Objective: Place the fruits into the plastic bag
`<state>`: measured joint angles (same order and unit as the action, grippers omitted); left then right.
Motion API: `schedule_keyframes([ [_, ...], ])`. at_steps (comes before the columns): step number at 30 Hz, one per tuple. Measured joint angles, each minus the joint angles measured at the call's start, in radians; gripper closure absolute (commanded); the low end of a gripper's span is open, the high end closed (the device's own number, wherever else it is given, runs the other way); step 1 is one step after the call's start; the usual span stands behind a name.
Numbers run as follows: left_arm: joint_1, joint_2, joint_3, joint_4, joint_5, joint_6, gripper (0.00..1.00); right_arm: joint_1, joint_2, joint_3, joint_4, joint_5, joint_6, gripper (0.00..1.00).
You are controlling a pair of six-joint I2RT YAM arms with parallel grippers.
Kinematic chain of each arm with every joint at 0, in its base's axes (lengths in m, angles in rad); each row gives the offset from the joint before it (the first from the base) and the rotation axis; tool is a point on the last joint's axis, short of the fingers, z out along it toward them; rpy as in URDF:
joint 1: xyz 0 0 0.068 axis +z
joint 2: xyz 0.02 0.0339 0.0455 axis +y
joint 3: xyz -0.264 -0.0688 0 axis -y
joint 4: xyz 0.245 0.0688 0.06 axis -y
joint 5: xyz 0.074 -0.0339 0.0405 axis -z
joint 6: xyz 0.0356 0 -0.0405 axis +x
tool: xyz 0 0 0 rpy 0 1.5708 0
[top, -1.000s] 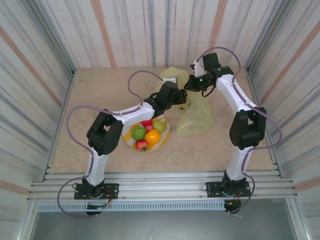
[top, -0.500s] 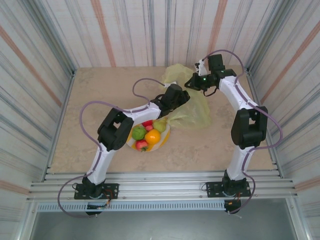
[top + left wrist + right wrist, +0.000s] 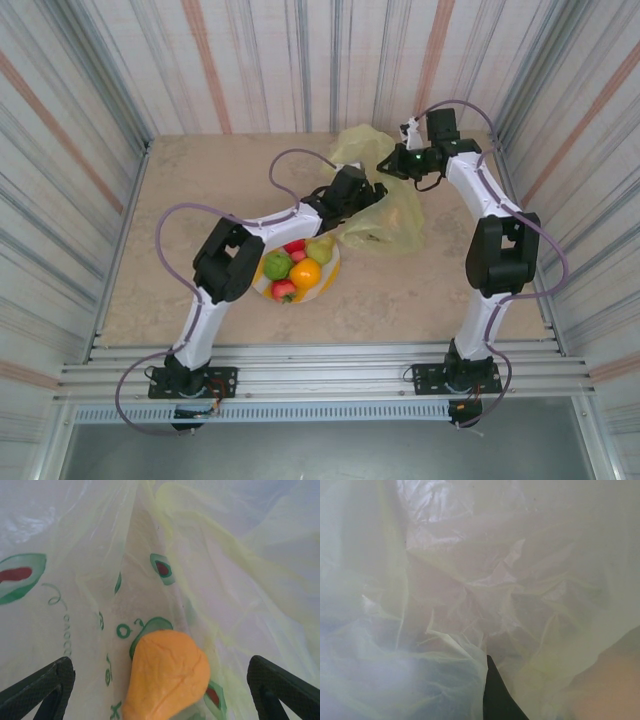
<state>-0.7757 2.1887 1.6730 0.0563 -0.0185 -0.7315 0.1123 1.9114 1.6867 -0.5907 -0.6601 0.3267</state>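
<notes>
left tool: jaws were wide apart inside the plastic bag
orange fruit: lay loose between them, in the bag
right tool: was clamped on the bag's rim
tip: I'd back straight out, no snagging

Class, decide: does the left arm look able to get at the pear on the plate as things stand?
Probably yes. The pear lies uncovered on the plate, close beside that arm. The left gripper is open but inside the bag, so it must withdraw first.
</notes>
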Motion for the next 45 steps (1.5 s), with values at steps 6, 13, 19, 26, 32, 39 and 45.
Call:
schedule_keyframes([
  [6,0.007,-0.167,-0.127,0.002,0.073,0.114,0.09,-0.027,0.000,-0.002,-0.051,-0.001,-0.075,1.00],
  [13,0.051,-0.375,-0.276,0.020,0.211,0.200,0.11,-0.029,0.000,0.014,-0.171,-0.019,-0.219,1.00],
  [19,0.069,-0.554,-0.483,0.019,0.340,0.265,0.11,-0.028,0.000,0.041,-0.232,-0.042,-0.288,1.00],
  [26,0.062,-0.846,-0.751,-0.039,0.345,0.317,0.12,-0.016,-0.050,-0.018,-0.226,-0.090,-0.281,1.00],
  [32,0.060,-0.957,-0.799,-0.157,0.197,0.393,0.11,0.005,-0.123,-0.071,-0.193,-0.105,-0.237,1.00],
  [39,0.018,-0.912,-0.792,-0.282,0.007,0.471,0.11,0.003,-0.127,-0.071,-0.163,-0.075,-0.187,1.00],
  [45,0.019,-0.926,-0.793,-0.414,-0.124,0.439,0.10,-0.002,-0.126,-0.071,-0.148,-0.058,-0.173,1.00],
])
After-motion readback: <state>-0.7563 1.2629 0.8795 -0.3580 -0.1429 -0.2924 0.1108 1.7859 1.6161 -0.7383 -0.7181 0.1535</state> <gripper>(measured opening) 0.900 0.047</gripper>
